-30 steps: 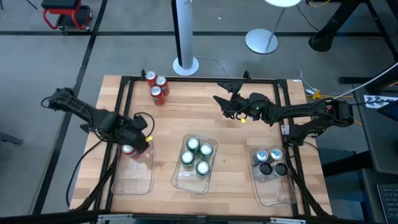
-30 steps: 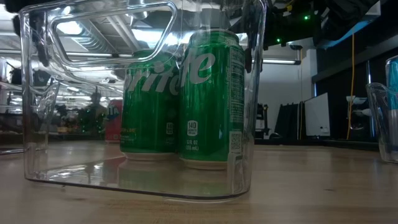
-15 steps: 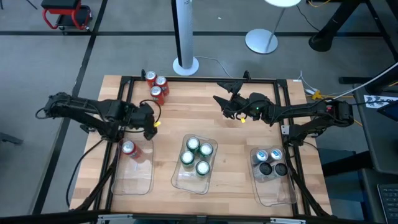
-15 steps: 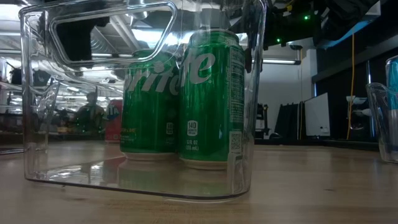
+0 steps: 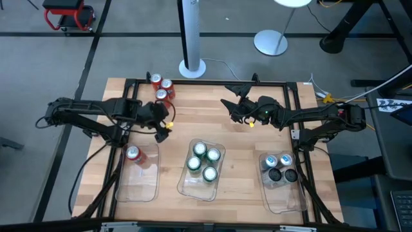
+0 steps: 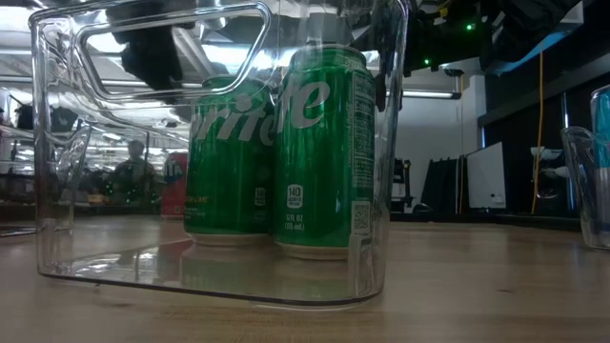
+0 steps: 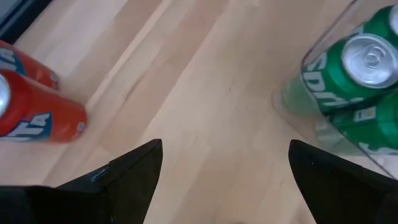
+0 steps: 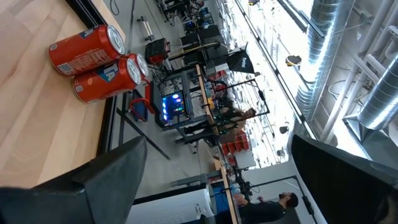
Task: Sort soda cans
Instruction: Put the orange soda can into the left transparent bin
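Note:
Three red soda cans [image 5: 161, 88] stand upright together on the wood at the far left; they also appear in the right wrist view [image 8: 93, 62]. A fourth red can [image 5: 132, 153] stands in the left clear tray [image 5: 138, 183]. Several green cans [image 5: 203, 161] fill the middle tray, and silver-blue and dark cans [image 5: 280, 167] stand in the right tray. My left gripper [image 5: 164, 125] hovers open, tipped downward, between the red group and the middle tray, with bare wood between its fingers [image 7: 224, 180]. My right gripper [image 5: 232, 106] waits open at the far middle, pointing level toward the red cans.
A black frame rail [image 5: 212, 82] runs along the table's far edge and sides. A white pole base [image 5: 192, 67] stands just beyond the far edge. Bare wood [image 5: 206, 122] lies between the two grippers. The middle tray's clear wall [image 6: 381, 191] fills the low view.
My left gripper has swung from above the red can in the left tray toward the table's right and far edge, nearer the three red cans, rolling as it went. It has stayed open. The red can has stayed standing in the tray.

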{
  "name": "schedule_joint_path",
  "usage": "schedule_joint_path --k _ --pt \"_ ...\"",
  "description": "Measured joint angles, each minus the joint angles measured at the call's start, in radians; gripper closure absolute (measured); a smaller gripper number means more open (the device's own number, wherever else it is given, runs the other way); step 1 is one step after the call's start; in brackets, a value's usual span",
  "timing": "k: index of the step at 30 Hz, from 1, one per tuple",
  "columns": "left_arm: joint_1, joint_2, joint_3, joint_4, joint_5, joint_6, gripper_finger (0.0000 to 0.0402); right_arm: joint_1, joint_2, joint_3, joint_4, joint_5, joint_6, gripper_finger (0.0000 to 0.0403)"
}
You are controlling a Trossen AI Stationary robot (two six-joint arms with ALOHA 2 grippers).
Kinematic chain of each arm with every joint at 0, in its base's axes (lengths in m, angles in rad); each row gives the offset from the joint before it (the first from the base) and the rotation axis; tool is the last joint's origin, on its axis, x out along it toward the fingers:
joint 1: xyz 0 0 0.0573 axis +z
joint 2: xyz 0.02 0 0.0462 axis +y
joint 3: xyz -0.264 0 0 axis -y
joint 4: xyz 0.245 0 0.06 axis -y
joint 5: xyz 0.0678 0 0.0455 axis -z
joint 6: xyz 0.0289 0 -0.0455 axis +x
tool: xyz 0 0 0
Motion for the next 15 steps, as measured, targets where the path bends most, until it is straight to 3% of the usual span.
schedule_joint_path --k 10,15 --pt "0.004 0.002 0.000 0.078 -0.015 -0.056 0.0065 0.000 0.000 0.000 0.000 0.000 0.000 0.0004" --pt "0.074 0.002 0.000 0.067 -0.106 -0.079 0.0065 0.000 0.000 0.000 0.000 0.000 0.000 0.0004"
